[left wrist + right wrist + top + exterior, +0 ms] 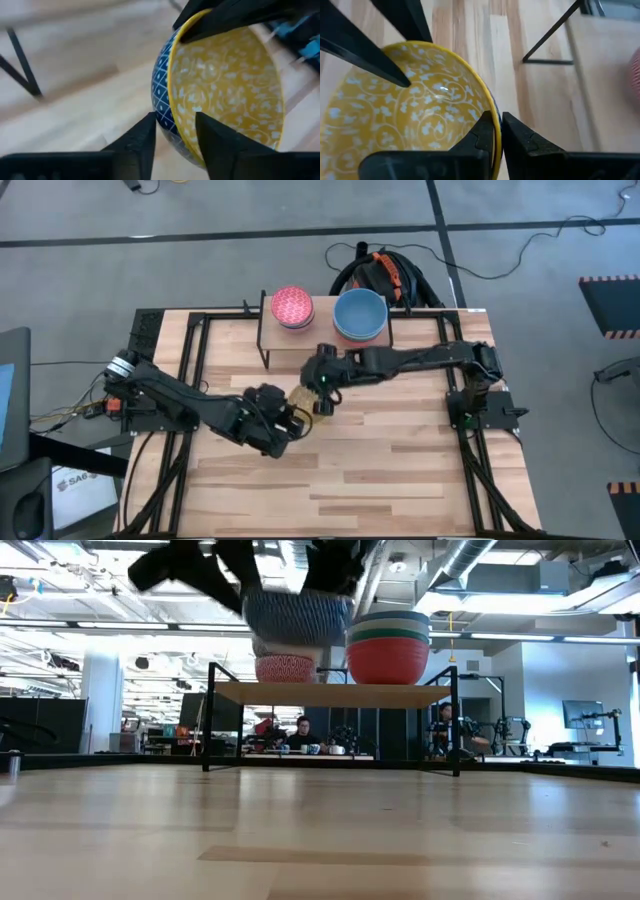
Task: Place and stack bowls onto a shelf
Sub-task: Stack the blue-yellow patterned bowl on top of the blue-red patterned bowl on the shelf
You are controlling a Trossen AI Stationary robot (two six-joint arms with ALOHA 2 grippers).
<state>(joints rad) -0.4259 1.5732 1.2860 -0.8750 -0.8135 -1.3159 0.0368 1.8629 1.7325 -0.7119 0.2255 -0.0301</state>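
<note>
We have the round bowl with the yellow patterned inside and blue-white diamond outside held up in the air above the slatted wooden worktop, just in front of the low light-wood shelf on thin black legs. Both arms meet at it. The right gripper is pinched narrow on the rim, one finger inside and one outside. The left gripper straddles the opposite rim with its fingers part-way apart; we cannot tell whether they press on the wall or stand just clear of it.

We judge the bowl to be glazed ceramic or hard plastic: stiff, smooth and slippery, likely breakable if dropped. The rim is the only thin edge a narrow gripper can take, so a firm pinch across the wall suits it, and one gripper should hold fully before the other lets go.

On the shelf already sit a red-patterned bowl and, beside it, a stack topped by a light blue bowl over a red bowl.
</note>
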